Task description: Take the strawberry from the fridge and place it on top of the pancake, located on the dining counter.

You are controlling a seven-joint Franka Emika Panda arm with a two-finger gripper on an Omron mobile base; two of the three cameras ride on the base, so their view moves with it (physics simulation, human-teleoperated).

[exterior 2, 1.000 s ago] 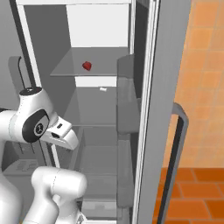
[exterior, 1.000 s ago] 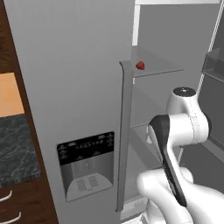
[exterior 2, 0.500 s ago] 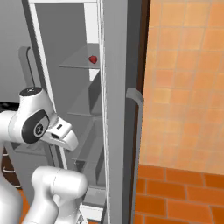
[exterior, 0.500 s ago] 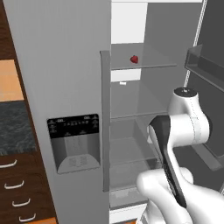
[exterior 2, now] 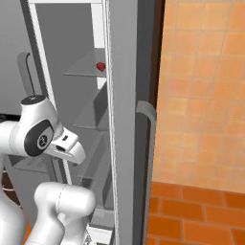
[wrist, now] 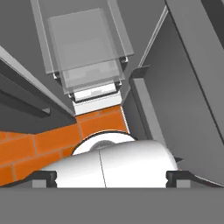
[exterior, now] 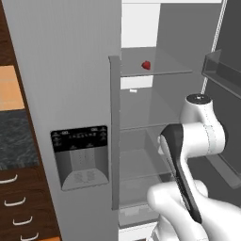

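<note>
Arm folded, gripper (wrist: 112, 176) wide, downward-facing

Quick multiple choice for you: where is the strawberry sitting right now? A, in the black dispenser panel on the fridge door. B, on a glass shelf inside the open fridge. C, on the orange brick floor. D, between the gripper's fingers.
B: the strawberry rests on a glass shelf high inside the open fridge, apart from the arm, which is lower down.

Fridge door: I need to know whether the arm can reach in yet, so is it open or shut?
Open. The fridge interior shows, with the strawberry sitting on a glass shelf.
</note>
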